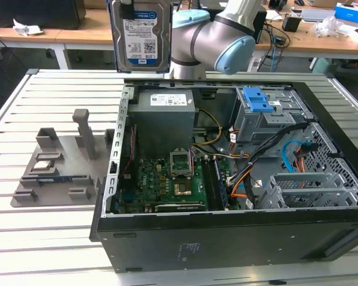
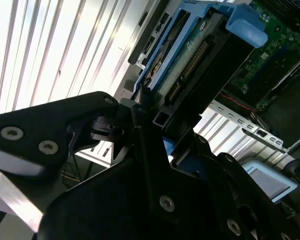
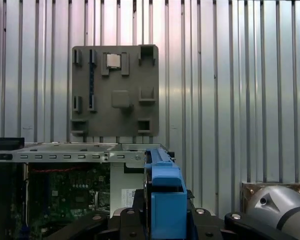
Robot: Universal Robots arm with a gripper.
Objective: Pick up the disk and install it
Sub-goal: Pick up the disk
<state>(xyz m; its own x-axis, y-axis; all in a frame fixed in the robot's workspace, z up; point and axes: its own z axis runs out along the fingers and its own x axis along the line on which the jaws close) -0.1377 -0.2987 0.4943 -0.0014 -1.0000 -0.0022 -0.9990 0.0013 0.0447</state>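
Arm (image 1: 224,39) aloft (disk (image 1: 139,36) upright)

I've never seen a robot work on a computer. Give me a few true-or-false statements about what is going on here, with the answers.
1. The disk hangs in the air above the computer case. True.
2. The disk sits in the bay with the blue latch. False: the claw grips it, clear of the case.
3. The computer case lies open with its circuit board showing. True.
4. The grey tray stands at the exterior view's right of the case. False: it stands at the exterior view's left.
5. The claw is empty. False: it is closed on the disk's blue frame.
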